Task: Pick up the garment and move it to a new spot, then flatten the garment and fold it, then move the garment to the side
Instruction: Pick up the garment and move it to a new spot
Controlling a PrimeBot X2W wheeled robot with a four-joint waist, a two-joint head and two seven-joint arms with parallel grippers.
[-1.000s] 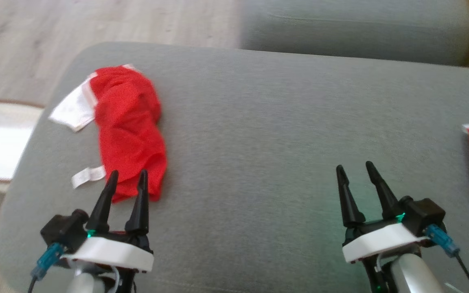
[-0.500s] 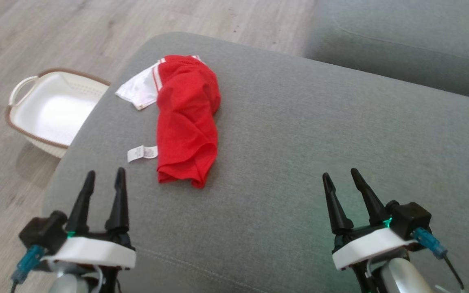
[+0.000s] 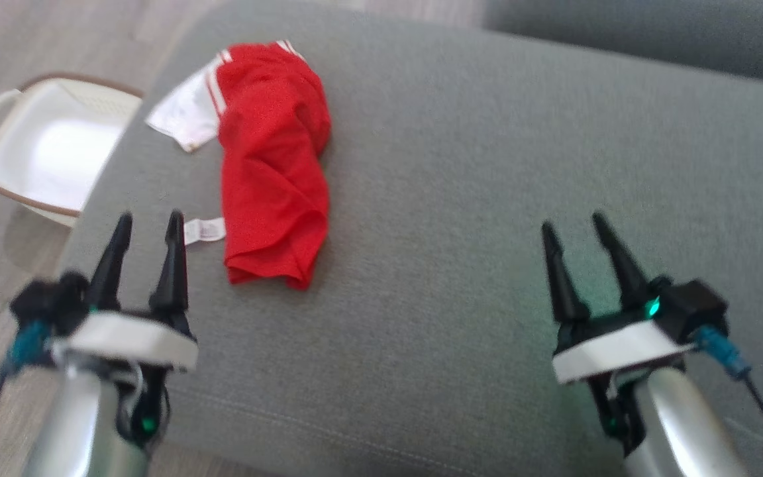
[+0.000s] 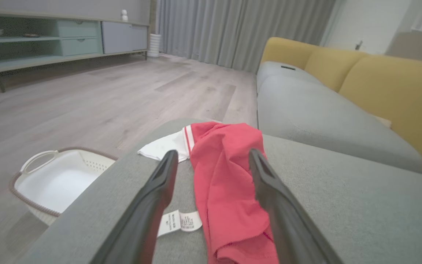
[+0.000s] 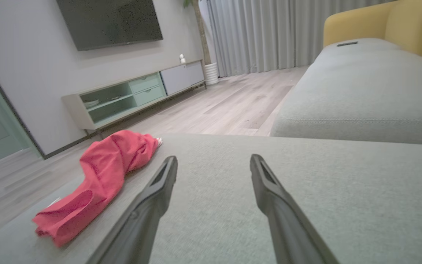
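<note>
The head camera had swung since the earlier frame, and the left claw (image 3: 148, 217) had advanced level with the white label (image 3: 204, 230). It and the right claw (image 3: 572, 223) stood with jaws apart — both empty. The red garment (image 3: 272, 165) lay crumpled on the grey cushion (image 3: 454, 199), upper left of frame.

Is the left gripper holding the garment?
No: in the head view the left gripper is open and empty, beside the garment, which lies loose on the cushion.

view swung left, left claw (image 3: 150, 218) moved off garment (image 3: 272, 165); beside label (image 3: 204, 230)
</note>
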